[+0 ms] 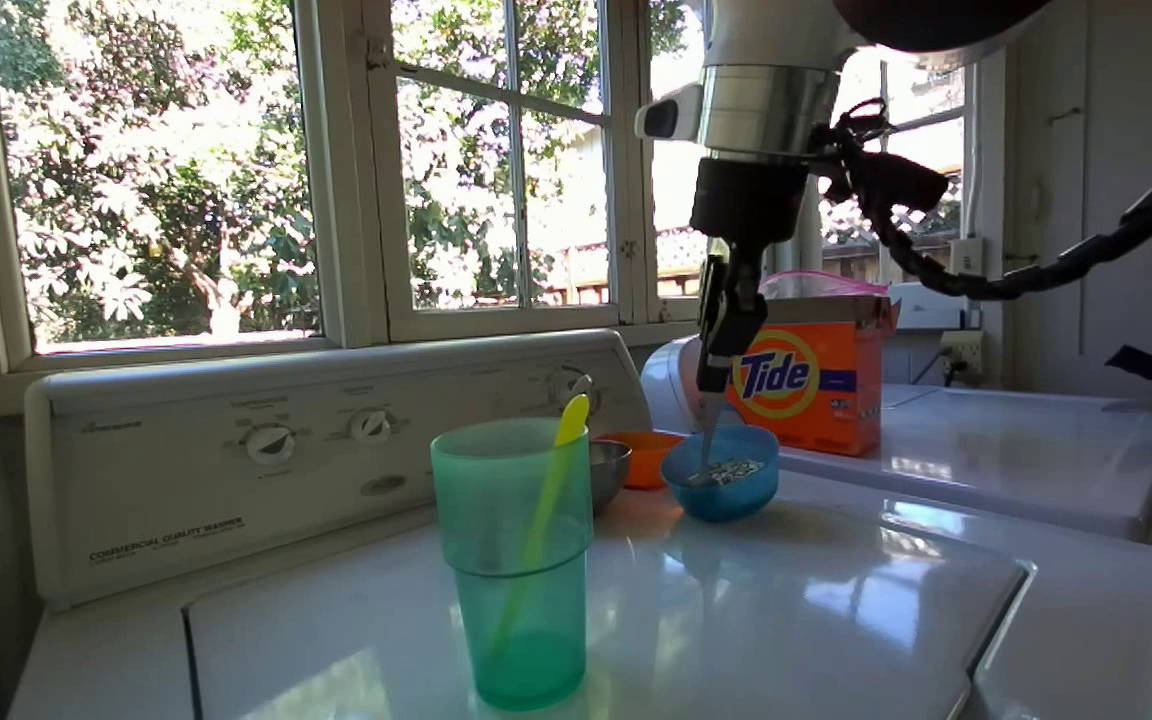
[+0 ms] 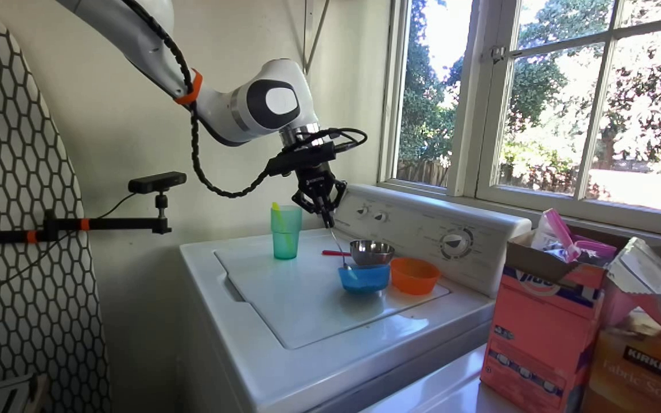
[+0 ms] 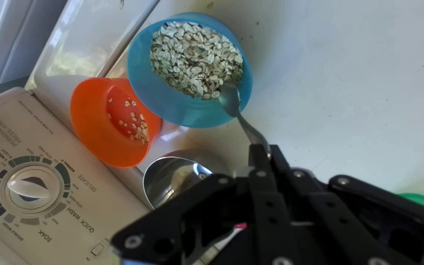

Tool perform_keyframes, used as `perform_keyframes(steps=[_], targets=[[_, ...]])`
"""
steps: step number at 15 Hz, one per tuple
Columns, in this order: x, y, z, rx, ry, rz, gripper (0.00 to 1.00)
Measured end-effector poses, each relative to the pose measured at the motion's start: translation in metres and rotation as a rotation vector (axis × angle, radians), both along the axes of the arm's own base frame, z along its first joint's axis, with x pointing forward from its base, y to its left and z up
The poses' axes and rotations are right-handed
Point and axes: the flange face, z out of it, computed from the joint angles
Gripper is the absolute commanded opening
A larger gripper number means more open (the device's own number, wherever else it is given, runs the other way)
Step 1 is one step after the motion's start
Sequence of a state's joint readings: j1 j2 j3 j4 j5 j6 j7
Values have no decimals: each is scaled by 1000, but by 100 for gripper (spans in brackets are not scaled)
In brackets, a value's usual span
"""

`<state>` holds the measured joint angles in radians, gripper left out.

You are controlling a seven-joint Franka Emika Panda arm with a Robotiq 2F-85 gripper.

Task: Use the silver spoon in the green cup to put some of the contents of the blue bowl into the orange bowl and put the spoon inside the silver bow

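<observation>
One gripper (image 3: 267, 149): jaws pinching silver spoon (image 3: 250, 131)
Blue bowl (image 3: 184, 110), below jaws: may tip if spoon levers rim

Smooth metal spoon (image 3: 231, 103); plastic cup (image 1: 496, 545), seemingly matt.

Red handle lies on lid (image 2: 312, 281) between green cup (image 2: 287, 240) and blue bowl (image 2: 365, 282); 2 blockers, orange bowl (image 2: 414, 281) and silver bowl (image 2: 368, 259), guard the console (image 2: 413, 226)!

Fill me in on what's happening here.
A robot arm grips the silver spoon in its tool, the spoon's tip at the edge of the oat flakes in the blue bowl. Some flakes lie in the orange bowl. The spoon is not yet in the silver bowl; a yellow-green utensil leans in the green cup.
</observation>
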<state>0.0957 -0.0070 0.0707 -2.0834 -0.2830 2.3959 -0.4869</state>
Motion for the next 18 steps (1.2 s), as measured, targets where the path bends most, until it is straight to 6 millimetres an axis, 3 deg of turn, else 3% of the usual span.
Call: perform_keyframes(steps=[11,18], targets=[[-5,-8,1,-6,94,-56,1],[-8,-4,-7,-105,124,-151,1]])
